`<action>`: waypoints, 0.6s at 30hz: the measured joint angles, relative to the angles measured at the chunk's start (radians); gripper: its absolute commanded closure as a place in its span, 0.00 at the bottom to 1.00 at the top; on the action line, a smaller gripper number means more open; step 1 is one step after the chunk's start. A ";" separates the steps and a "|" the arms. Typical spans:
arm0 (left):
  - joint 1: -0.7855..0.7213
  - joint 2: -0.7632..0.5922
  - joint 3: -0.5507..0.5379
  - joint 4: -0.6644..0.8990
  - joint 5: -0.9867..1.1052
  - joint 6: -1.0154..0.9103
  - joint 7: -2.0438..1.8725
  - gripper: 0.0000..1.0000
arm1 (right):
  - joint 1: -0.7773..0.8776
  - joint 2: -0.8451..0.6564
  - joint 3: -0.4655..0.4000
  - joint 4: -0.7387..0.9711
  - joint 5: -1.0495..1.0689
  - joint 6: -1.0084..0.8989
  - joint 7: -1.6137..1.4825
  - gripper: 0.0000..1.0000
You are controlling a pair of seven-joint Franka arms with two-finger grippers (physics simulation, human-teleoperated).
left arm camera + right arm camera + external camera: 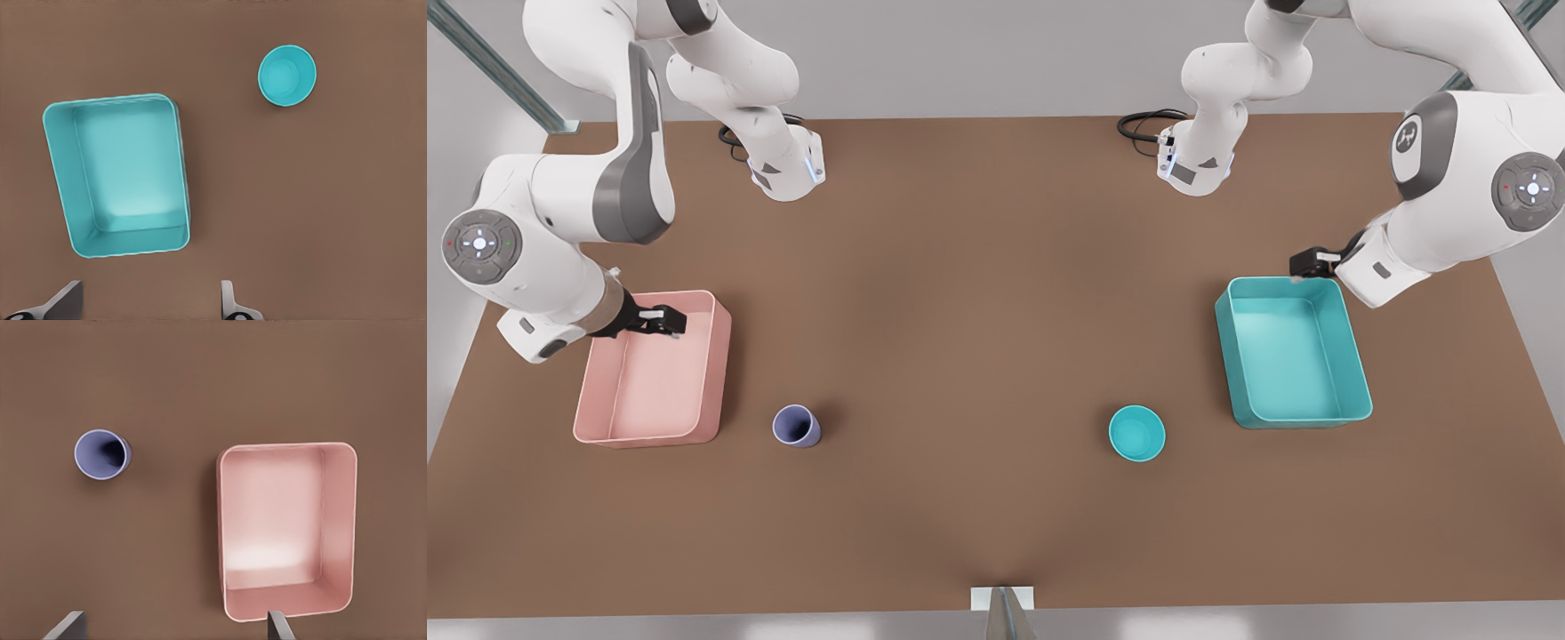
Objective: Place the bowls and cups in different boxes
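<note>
Left gripper [1303, 267] hovers at the teal bin's [1352, 373] far edge, jaws wide, empty. Right gripper [665, 322] above the pink bin [720, 356], jaws wide, empty. Lavender cup [796, 426] stands just beside the pink bin; teal bowl [1136, 433] near the teal bin. Brown table [978, 293] between them bare.

Glossy plastic teal box [1291, 418], pink box [654, 433] sim., glossy teal bowl [1136, 433], matt brown table [978, 338]

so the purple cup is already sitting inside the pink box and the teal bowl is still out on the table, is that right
Not quite. The lavender handleless cup is not inside the pale pink rectangular plastic box; it stands on the brown table beside it, as the front view and right wrist view show. The shallow teal bowl is indeed out on the table, near the teal box.
</note>
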 measured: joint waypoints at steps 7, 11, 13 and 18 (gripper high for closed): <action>-0.062 0.420 -0.019 0.073 -0.012 0.189 0.002 0.00 | 0.070 0.291 0.000 0.090 0.017 0.153 0.008 0.00; -0.034 0.624 -0.043 0.104 -0.168 0.377 0.024 0.00 | 0.057 0.409 -0.005 0.085 0.090 0.294 0.017 0.00; -0.033 0.633 -0.045 0.055 -0.241 0.479 0.039 0.00 | 0.048 0.434 -0.005 0.080 0.115 0.337 0.024 0.00; -0.045 0.645 -0.057 -0.022 -0.322 0.717 0.069 0.00 | 0.042 0.445 -0.007 0.011 0.149 0.402 0.038 0.00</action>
